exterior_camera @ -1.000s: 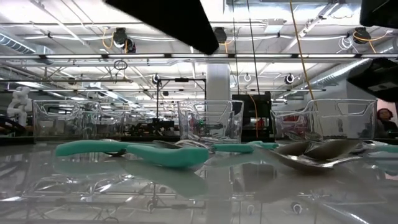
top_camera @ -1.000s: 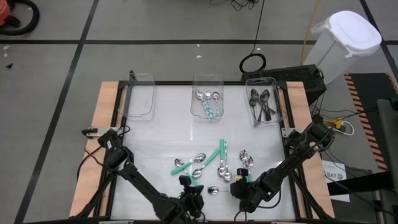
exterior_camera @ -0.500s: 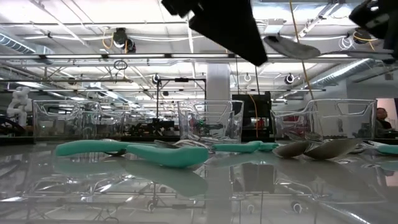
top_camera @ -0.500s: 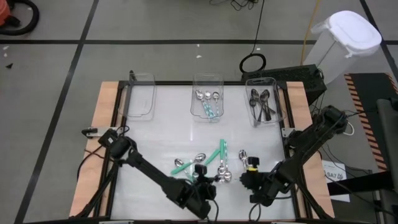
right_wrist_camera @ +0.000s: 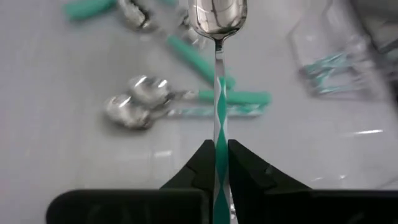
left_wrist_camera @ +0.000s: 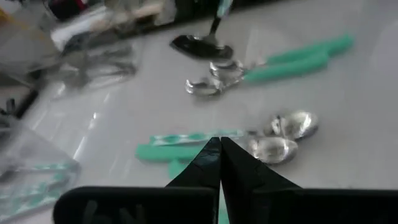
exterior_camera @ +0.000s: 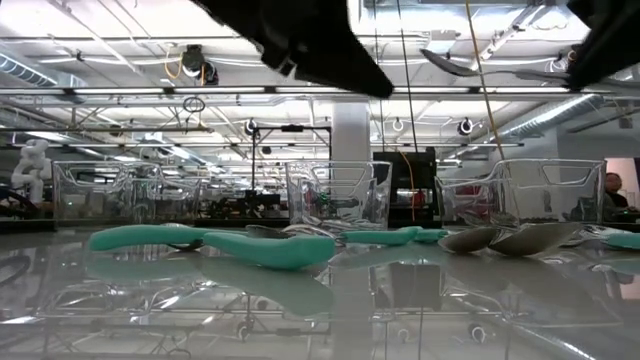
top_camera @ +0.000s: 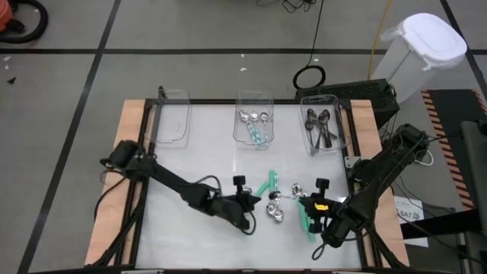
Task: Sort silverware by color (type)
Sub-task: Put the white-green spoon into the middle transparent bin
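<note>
- Two grippers are over the near half of your table (top_camera: 190, 164); both have fingers drawn together.
- Your right gripper (right_wrist_camera: 219, 163) is clamped on a teal-handled spoon (right_wrist_camera: 217, 93). The striped handle runs between the fingers and the silver bowl sticks out ahead, lifted clear of the tabletop.
- From above, you see that same gripper near the table's front right, with the spoon sticking out toward the left gripper.
- Your left gripper (left_wrist_camera: 219, 163) is pinched closed with nothing between its fingers. It hangs above the loose spoon pile (top_camera: 272, 199) at front centre.
- In that pile you can make out teal-handled pieces and shiny silver bowls.
- Three clear bins stand along the far edge.
- The left bin (top_camera: 172, 118) shows no contents you can make out.
- The middle bin (top_camera: 253, 124) holds spoons with silver bowls and teal striped handles.
- The right bin (top_camera: 323, 128) holds dark metal spoons.
- In the low view, teal handles and silver bowls lie flat on the glossy surface in front of the bins.
</note>
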